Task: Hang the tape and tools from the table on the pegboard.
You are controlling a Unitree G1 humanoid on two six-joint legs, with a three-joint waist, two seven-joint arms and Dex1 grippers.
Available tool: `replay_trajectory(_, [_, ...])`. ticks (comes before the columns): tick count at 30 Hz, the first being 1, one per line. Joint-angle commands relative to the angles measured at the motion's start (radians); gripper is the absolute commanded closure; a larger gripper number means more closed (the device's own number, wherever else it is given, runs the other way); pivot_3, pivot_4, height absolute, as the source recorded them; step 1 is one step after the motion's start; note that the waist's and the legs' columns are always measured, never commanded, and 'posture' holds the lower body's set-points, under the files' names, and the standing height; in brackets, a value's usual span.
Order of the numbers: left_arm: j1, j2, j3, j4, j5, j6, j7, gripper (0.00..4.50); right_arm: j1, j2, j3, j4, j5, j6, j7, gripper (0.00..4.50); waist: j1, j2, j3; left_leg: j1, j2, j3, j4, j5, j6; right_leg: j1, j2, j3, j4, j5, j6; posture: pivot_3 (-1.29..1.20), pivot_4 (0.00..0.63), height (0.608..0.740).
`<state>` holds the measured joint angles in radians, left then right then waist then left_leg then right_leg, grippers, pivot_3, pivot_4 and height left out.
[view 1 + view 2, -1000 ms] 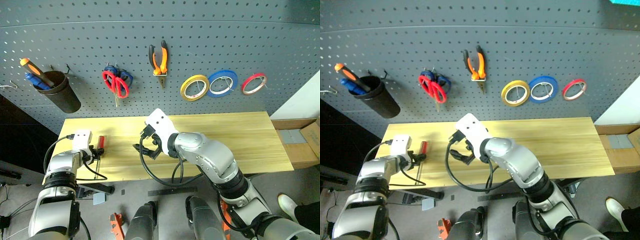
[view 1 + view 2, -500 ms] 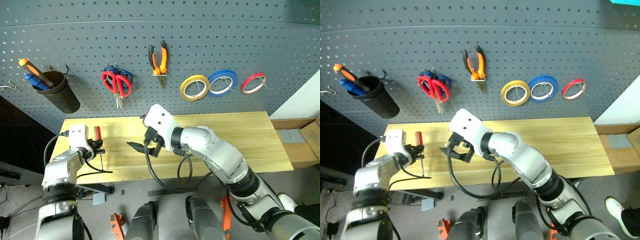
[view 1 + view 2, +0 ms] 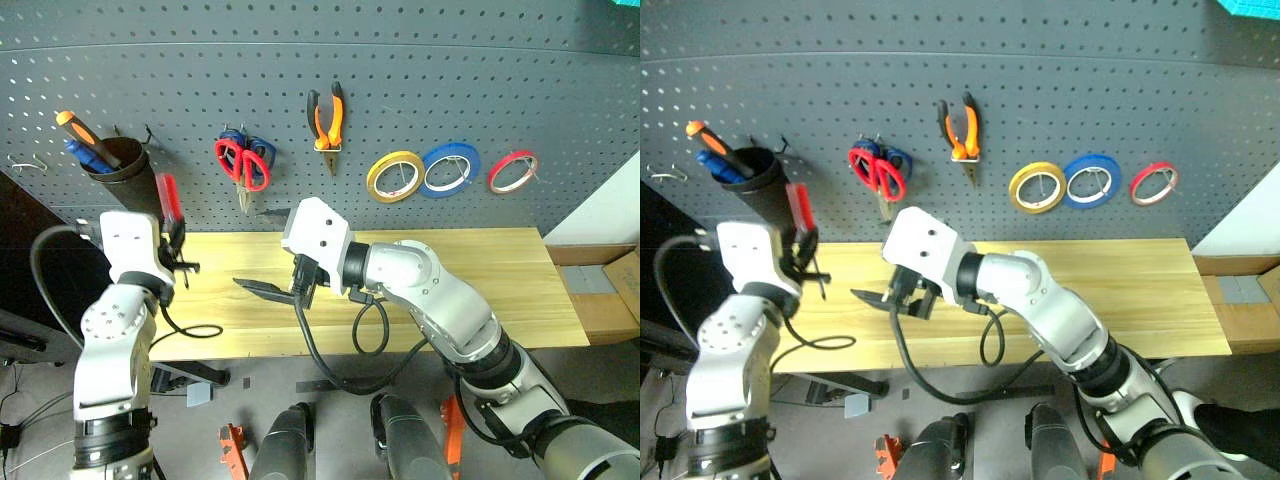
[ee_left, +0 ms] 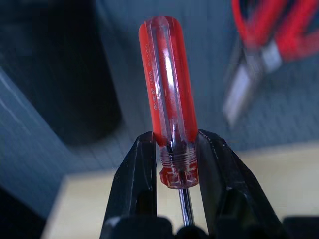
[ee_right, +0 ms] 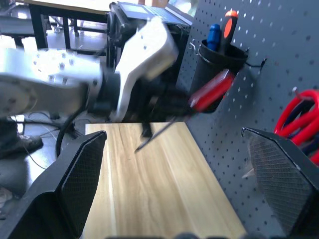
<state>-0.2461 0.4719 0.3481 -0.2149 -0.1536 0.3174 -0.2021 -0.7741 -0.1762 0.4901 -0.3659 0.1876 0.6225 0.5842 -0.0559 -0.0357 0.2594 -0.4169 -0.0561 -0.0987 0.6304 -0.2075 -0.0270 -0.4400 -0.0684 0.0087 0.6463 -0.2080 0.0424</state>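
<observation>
The left pincer [image 4: 174, 164] pinches the red-handled screwdriver [image 4: 168, 99] near the base of its handle, the handle standing up past the fingertips and the thin metal shaft running back down between the fingers [image 4: 137, 174]. In the head views the screwdriver [image 3: 169, 200] is held above the left end of the tabletop [image 3: 500, 270], close in front of the pegboard [image 3: 400, 60] and just beside a dark cup [image 3: 128, 175] that hangs there on a hook. That cup holds an orange-handled screwdriver [image 3: 82, 130] and a blue-handled tool [image 3: 80, 155], both leaning out of its mouth. The right pincer [image 3: 262, 290] is spread wide and holds nothing; it hangs over the middle-left of the tabletop, pointing toward the left arm, with a black cable [image 3: 340, 350] looping below its wrist. On the pegboard, to the right of the cup, hang the red-looped scissors [image 3: 238, 165] overlapping a blue-looped pair [image 3: 262, 152], then the orange-and-black pliers [image 3: 327, 115] with their jaws down, then three tape rings in a row: the yellow tape [image 3: 394, 176], a blue tape ring [image 3: 450, 168] and a red tape ring [image 3: 513, 170]. A bare metal hook [image 3: 25, 163] sticks out at the board's far left. The light wood tabletop carries no loose tools. At the right edge a white wall meets the board, with cardboard boxes [image 3: 600, 285] below it beside the tabletop's end.
</observation>
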Motion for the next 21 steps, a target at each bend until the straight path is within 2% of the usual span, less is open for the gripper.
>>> replay_trajectory(1, [-0.071,0.032,0.029,0.003,0.017,-0.092,0.016,3.72,-0.041,0.025,-0.043,-0.001,0.002,-0.024,0.000,0.00,0.001,-0.002,-0.002,0.000,0.000,0.000,0.000,0.000,0.000,0.000,0.000,0.000,0.000,0.000,0.000,-0.05,0.184,0.740])
replay_trajectory(7, [-0.260,0.086,0.048,0.102,0.005,-0.128,0.028,3.72,-0.051,0.017,-0.032,0.050,-0.044,-0.075,0.020,0.00,0.002,-0.008,-0.006,0.000,0.000,0.000,0.000,0.000,0.000,0.000,0.000,-0.001,0.000,0.001,0.000,-0.06,0.167,0.740])
replay_trajectory(15, [-0.547,0.178,0.089,0.354,-0.034,-0.186,0.025,3.72,-0.087,0.049,-0.056,0.118,-0.071,-0.115,0.017,0.00,0.000,-0.009,-0.007,0.000,0.000,0.000,0.000,0.001,-0.002,-0.001,0.001,-0.001,0.001,0.002,-0.001,-0.05,0.154,0.740])
replay_trajectory(21, [-0.623,0.207,0.088,0.498,-0.028,-0.253,0.022,3.72,-0.094,0.059,-0.059,0.130,-0.085,-0.120,0.020,0.00,-0.001,-0.012,-0.011,0.000,0.000,0.000,0.000,0.003,-0.005,-0.001,0.001,-0.001,0.001,0.003,-0.001,-0.06,0.157,0.740])
